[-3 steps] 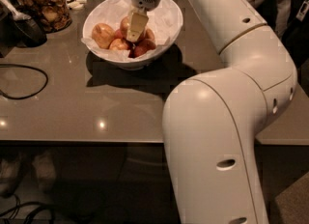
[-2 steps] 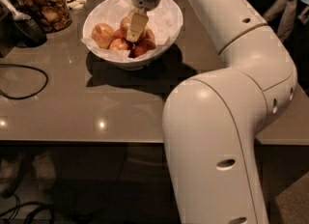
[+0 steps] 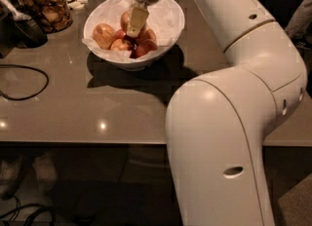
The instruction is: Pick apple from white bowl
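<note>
The white bowl stands at the back of the table, lined with crinkled white paper and holding several apples. My gripper reaches down into the middle of the bowl from above. It sits against an orange-red apple, which it partly hides. A larger golden-yellow apple lies at the bowl's left side. Smaller, redder apples lie at the front of the bowl under the gripper.
A glass jar of brown snacks stands left of the bowl, with a dark appliance beside it. A black cable loops over the table's left side. My white arm fills the right foreground. The table's front edge runs across.
</note>
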{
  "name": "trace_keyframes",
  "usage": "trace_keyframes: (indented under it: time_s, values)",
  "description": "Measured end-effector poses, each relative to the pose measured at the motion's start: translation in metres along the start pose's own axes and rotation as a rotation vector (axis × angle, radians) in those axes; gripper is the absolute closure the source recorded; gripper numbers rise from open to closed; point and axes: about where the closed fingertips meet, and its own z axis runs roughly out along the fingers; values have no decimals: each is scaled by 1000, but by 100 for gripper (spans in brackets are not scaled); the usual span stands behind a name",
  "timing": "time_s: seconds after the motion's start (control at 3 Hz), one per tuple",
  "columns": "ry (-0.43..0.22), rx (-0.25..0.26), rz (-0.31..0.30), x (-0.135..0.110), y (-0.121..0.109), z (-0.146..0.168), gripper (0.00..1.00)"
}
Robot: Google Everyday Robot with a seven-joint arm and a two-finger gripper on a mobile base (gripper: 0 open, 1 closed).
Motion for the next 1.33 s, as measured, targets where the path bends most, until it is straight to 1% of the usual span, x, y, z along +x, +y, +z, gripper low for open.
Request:
trace_keyframes:
  time_s: [0.33, 0.67, 1.0, 1.33]
  values:
    - [24, 62, 22, -10, -3, -35, 100]
    - [31, 105, 33, -21, -4, -65, 100]
    - [36, 144, 35, -32, -4, -93, 100]
    - [29, 175, 16, -45, -2, -117, 100]
